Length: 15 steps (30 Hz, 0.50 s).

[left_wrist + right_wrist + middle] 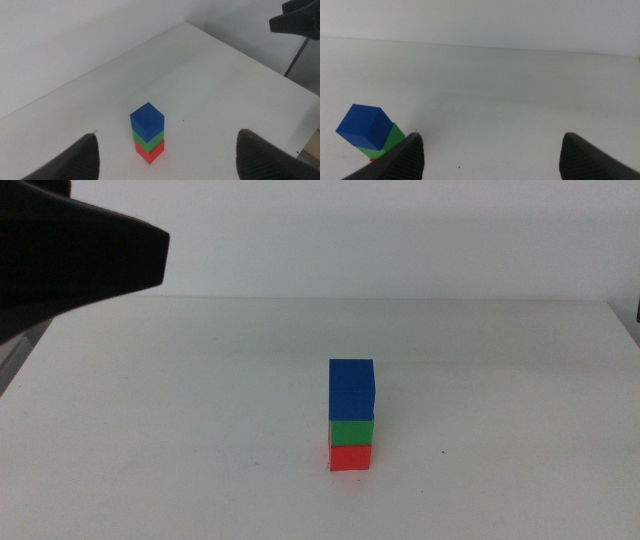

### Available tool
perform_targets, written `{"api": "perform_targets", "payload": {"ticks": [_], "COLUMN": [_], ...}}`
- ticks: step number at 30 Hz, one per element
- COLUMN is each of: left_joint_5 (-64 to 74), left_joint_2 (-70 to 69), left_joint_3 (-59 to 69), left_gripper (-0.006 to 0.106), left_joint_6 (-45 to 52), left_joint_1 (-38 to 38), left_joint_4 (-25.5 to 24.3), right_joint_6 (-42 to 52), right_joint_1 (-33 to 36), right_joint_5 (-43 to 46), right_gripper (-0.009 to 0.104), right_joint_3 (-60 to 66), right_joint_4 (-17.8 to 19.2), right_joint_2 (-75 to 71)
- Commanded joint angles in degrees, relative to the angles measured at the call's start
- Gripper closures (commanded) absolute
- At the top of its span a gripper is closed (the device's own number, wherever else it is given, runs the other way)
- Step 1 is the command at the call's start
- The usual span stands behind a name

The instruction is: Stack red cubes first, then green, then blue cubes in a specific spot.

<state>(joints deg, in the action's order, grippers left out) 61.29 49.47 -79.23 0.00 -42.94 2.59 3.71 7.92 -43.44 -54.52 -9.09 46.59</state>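
Note:
A stack of three cubes stands on the white tabletop (200,400) right of centre in the middle view. The red cube (350,457) is at the bottom, the green cube (351,431) on it, and the blue cube (351,389) on top, turned slightly. My left gripper (167,134) is open and empty, raised high above the table at the left, apart from the stack (148,132). My right gripper (491,135) is open and empty, held off to the right of the stack (370,131). Only a sliver of red (371,160) shows in the right wrist view.
The left arm's dark body (80,255) fills the upper left corner of the middle view. A dark part of the right arm (295,20) shows beyond the table's edge in the left wrist view. A few tiny dark specks (442,451) lie near the stack.

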Motion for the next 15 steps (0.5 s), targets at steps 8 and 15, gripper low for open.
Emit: {"api": "perform_targets", "payload": {"ticks": [8,15], "left_joint_5": [-1.9,-23.4], "left_joint_2": [-0.2,-4.2], "left_joint_3": [1.5,19.0], "left_gripper": [0.007,0.007], "left_joint_6": [-0.5,-0.5], "left_joint_1": [0.3,8.0], "left_joint_4": [-3.3,-6.6], "right_joint_6": [0.7,0.7], "right_joint_1": [-0.5,-0.5], "right_joint_5": [1.1,12.6], "right_gripper": [0.002,0.002], "right_joint_3": [0.2,11.8], "right_joint_4": [-0.1,4.0], "right_joint_2": [-0.4,-4.9]}}
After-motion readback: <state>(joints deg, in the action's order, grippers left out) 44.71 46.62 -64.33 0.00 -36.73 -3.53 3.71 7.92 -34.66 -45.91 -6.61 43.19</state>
